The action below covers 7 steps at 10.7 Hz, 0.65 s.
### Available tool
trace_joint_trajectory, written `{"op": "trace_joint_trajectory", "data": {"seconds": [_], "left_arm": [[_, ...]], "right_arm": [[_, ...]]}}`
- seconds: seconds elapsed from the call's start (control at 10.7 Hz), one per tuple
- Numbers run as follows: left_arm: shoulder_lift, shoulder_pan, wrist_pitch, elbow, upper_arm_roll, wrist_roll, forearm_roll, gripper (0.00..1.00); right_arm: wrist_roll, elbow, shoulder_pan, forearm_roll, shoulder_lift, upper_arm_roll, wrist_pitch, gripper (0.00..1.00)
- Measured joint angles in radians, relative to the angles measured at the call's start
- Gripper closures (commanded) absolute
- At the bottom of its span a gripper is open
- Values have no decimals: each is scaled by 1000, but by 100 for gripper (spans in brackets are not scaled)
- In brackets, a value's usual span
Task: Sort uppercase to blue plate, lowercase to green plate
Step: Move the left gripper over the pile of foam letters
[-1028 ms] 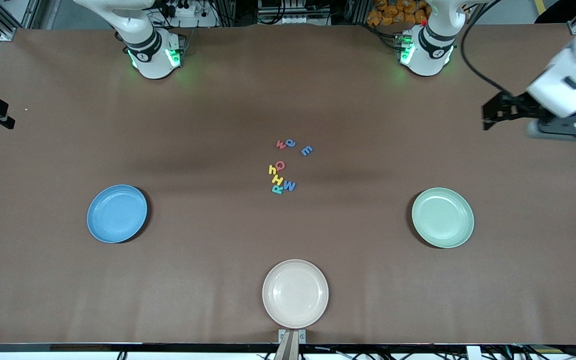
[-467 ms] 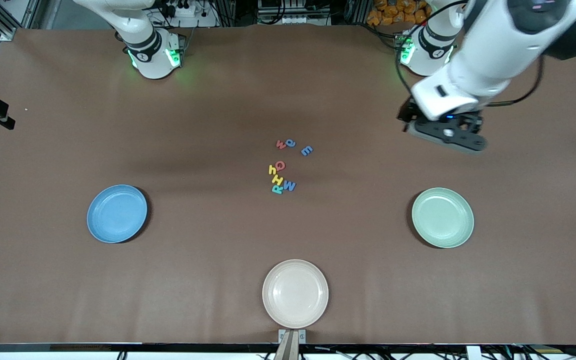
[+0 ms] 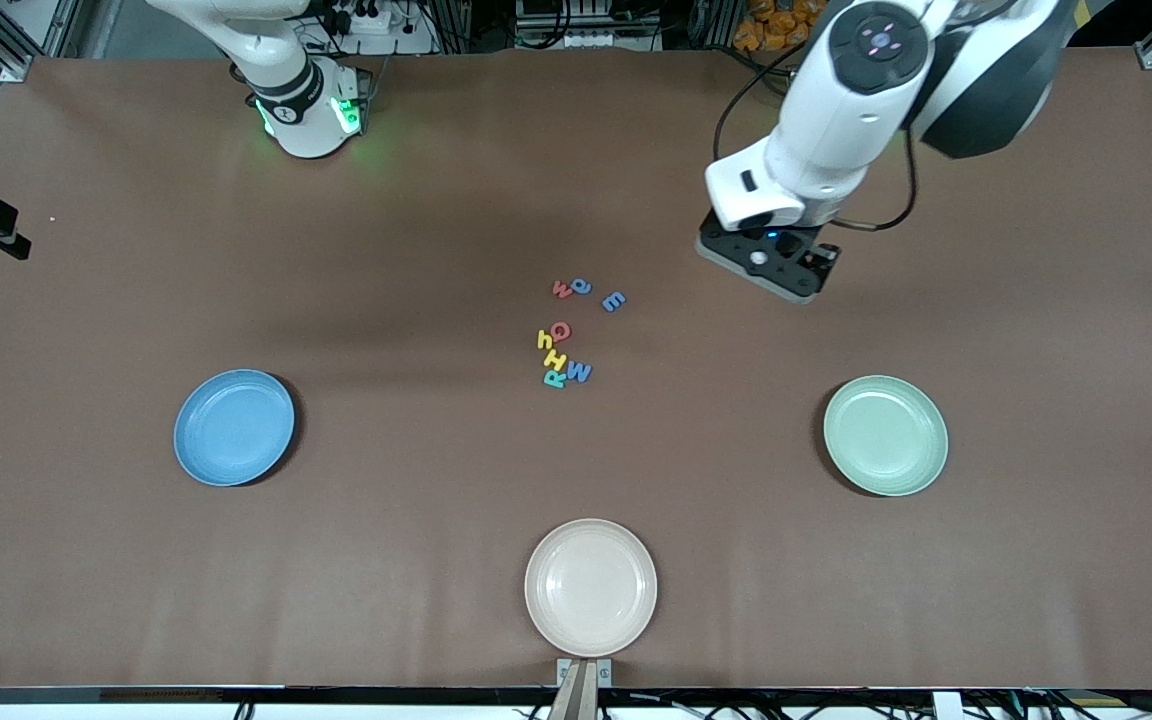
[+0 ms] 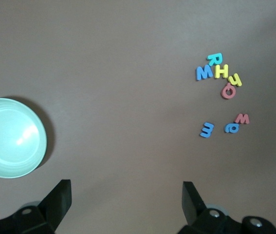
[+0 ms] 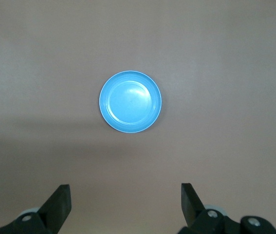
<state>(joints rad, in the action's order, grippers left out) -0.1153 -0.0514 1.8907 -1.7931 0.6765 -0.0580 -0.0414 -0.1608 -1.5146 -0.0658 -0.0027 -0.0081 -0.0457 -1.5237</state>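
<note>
At the right arm's end of the table: smooth round blue plate with raised rim, bare, seen under the right gripper, fingers wide apart, nothing held. Mid-table: tiny foam letters bunched, uppercase just nearer the camera than lowercase. Cream plate nearest the camera. Left gripper, swung in from the table's edge since before, spread wide, empty, over bare brown tabletop. Mint green plate at the left arm's end.
</note>
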Motion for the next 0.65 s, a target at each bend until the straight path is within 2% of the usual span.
{"op": "trace_joint_trajectory", "data": {"seconds": [0.28,0.65], "left_arm": [[-60,14,85,-35,39,-1,0,0],[-151,71,168,-48,40,-35,0,0]], "right_arm": [[0,-1,0,1,14,0,-1,0],[-1,-5,4,5,32,2,-1,0]]}}
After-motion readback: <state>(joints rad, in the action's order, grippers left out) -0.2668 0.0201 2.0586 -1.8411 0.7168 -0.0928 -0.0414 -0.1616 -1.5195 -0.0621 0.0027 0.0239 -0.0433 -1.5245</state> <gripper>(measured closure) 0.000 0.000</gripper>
